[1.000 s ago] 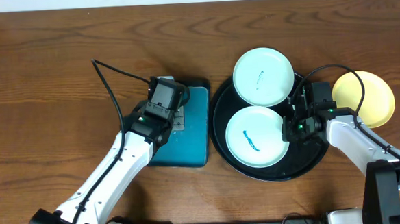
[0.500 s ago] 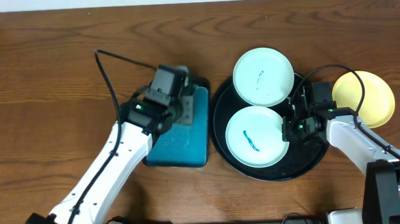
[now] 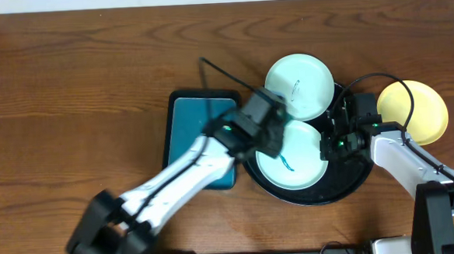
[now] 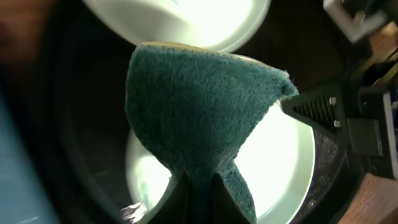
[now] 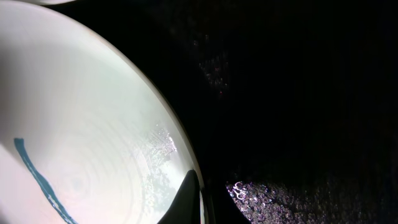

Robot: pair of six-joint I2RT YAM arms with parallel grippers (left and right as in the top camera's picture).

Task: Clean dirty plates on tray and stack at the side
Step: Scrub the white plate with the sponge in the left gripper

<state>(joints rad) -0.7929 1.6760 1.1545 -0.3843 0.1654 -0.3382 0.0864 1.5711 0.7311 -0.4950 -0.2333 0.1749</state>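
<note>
Two pale mint plates lie on the black tray (image 3: pixel 312 199): the back plate (image 3: pixel 300 87) and the front plate (image 3: pixel 298 170), which carries a blue-green smear (image 5: pixel 37 177). A yellow plate (image 3: pixel 413 111) rests on the table right of the tray. My left gripper (image 3: pixel 276 136) hangs over the front plate (image 4: pixel 283 168), shut on a dark green sponge (image 4: pixel 199 106) that fans out past its fingertips (image 4: pixel 186 202). My right gripper (image 3: pixel 327 147) is shut on the right rim of the front plate (image 5: pixel 74 124), one finger (image 5: pixel 189 198) lying on the rim.
A rectangular teal tray (image 3: pixel 196 136) with a black rim sits just left of the black tray. The left arm crosses its front part. Bare brown wooden table (image 3: pixel 69 88) spreads to the left and along the back.
My left arm has swung right from the teal tray to above the front plate, carrying the sponge with it. The right arm and the plates have stayed put.
</note>
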